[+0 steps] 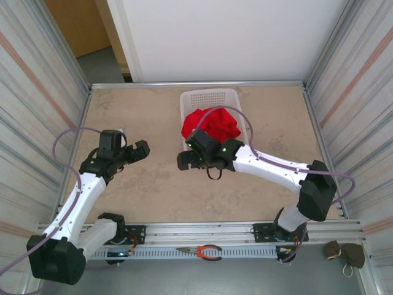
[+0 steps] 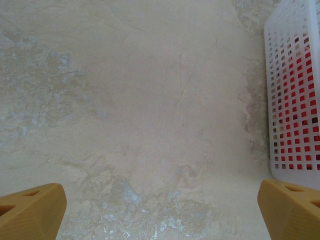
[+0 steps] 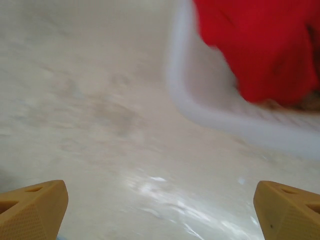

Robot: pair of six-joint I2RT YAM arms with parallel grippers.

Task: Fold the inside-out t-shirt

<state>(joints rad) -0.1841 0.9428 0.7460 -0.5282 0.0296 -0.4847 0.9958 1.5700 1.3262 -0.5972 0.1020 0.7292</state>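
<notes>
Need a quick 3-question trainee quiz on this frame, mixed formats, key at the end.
1. True or false: the red t-shirt lies spread flat on the table.
2. The white basket stands: A) at the table's far side, near the middle; B) at the near left corner; C) on the floor.
3. Fill in: the left gripper and the right gripper both have their jaws ___.
Key: 1 false, it is bunched in the basket; 2 A; 3 open.

We read no text, label, brand or number anywhere; the red t-shirt shows no legible lettering.
</notes>
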